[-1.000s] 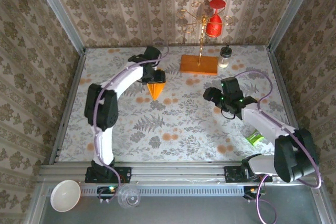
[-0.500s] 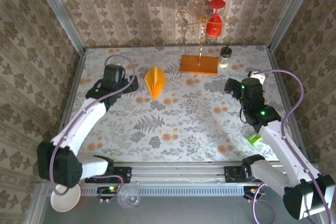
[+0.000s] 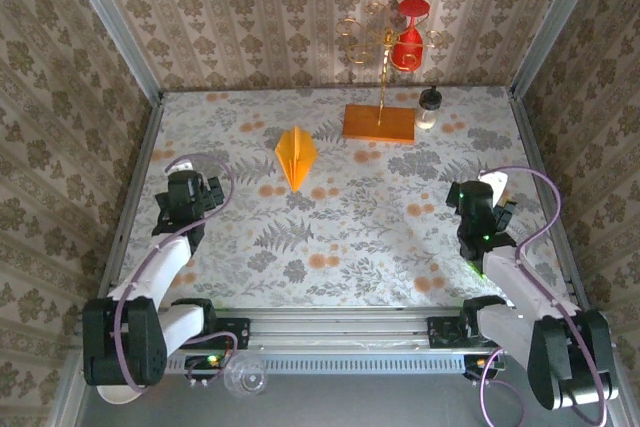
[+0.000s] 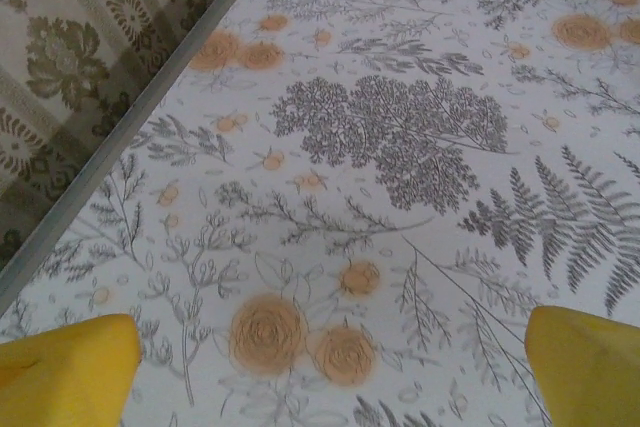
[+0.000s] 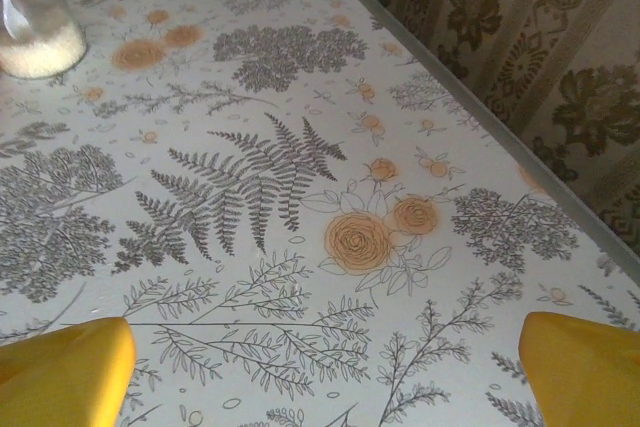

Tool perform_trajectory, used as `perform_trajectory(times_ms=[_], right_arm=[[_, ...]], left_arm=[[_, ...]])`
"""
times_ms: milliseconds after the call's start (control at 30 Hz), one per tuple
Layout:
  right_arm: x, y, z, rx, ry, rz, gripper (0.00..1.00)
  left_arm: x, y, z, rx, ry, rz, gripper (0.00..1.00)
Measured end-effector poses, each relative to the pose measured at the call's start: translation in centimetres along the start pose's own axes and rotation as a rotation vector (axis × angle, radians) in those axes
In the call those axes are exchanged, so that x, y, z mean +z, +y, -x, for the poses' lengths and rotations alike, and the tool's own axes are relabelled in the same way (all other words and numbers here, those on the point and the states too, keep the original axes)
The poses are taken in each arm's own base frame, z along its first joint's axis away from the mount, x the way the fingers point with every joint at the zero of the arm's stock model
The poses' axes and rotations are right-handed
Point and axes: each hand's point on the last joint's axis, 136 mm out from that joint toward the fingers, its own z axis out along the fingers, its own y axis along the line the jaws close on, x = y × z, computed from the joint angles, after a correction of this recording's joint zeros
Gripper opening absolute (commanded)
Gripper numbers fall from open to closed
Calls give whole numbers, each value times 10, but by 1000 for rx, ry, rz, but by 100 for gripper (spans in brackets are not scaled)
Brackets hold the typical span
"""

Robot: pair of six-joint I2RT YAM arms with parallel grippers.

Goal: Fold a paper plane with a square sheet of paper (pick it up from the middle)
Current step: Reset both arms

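Now arms farther from paper plane

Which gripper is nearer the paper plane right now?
Left. The left gripper, open, is to the near left of the paper plane; the right gripper, also open, is to its near right, clearly farther away.

open tabletop around paper plane, block behind
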Motion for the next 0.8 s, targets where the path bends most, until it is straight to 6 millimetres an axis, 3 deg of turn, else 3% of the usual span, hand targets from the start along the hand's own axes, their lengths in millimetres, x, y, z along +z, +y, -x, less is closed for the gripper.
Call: perform_trajectory(times_ms=[267, 400, 567, 800], right_arm=[[27, 27, 1, -9, -43, 120, 100], [34, 38, 11, 8, -89, 194, 100], [37, 49, 12, -7, -96, 256, 100], [41, 57, 21, -10, -103, 295, 100]], left_arm=[[29, -18, -25, 66, -75, -137, 100], [29, -33, -15, 100, -149, -227, 100], [34, -30, 1, 85, -232, -256, 100], [45, -31, -11, 82, -205, -286, 100]])
